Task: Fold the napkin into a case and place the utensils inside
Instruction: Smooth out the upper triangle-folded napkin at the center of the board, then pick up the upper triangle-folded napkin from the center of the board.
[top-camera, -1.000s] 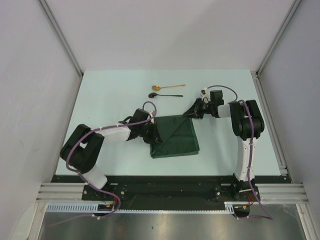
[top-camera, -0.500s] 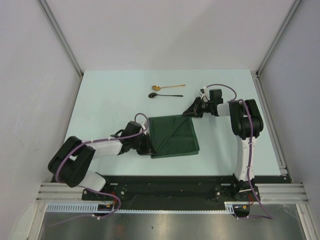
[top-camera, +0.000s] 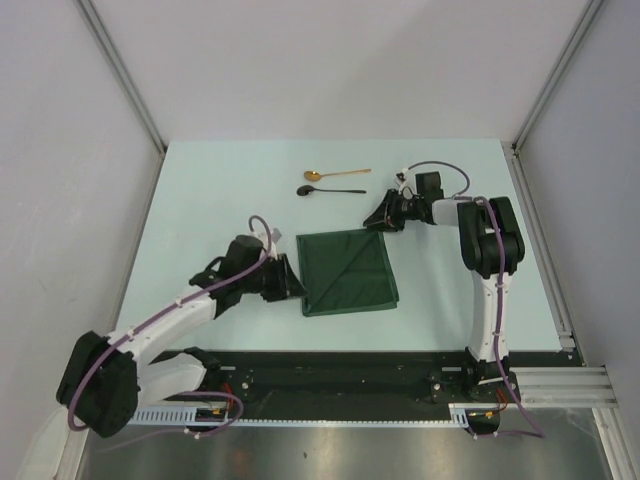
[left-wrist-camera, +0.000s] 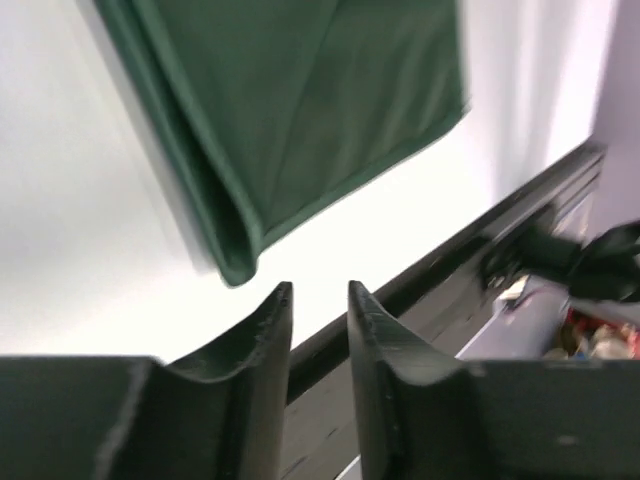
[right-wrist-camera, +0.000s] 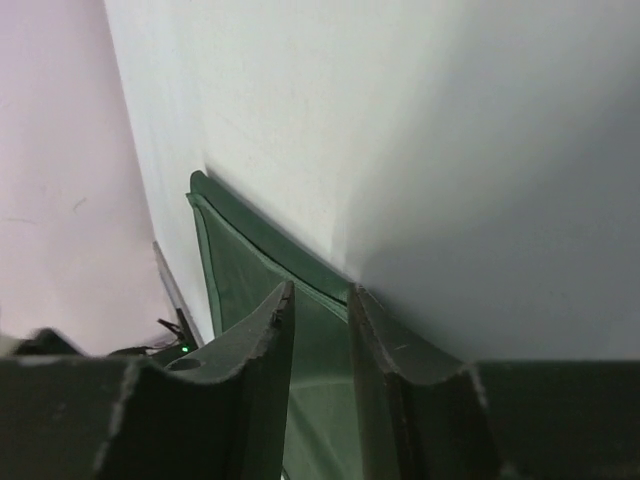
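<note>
At the near edge of the desk (top-camera: 200, 200), the left arm (top-camera: 170, 320) reaches low and forward to the right. The left fingers (top-camera: 292, 283) sit just beside the near-left part of the napkin (top-camera: 348, 272). In the left wrist view these fingers (left-wrist-camera: 265, 330) stand a narrow gap apart with nothing between them, and the napkin's folded corner (left-wrist-camera: 235, 262) lies just ahead of their tips, not touching.

The napkin lies flat on the middle of the desk, folded into a roughly square, layered shape. A diagonal crease runs from its far-right corner down to its near-left side, and doubled edges show along the left side.

The right arm (top-camera: 490, 260) bends in from the right, and the right fingers (top-camera: 378, 220) are at the napkin's far-right corner. In the right wrist view these fingers (right-wrist-camera: 270, 340) are slightly parted. Green cloth (right-wrist-camera: 240, 270) shows behind and through the gap, lying flat on the desk rather than pinched.

Farther back, apart from the napkin, the black spoon (top-camera: 330, 190) and then the gold spoon (top-camera: 335, 174) lie on bare desk. They are close together and roughly parallel, with bowls to the left and handles to the right.
</note>
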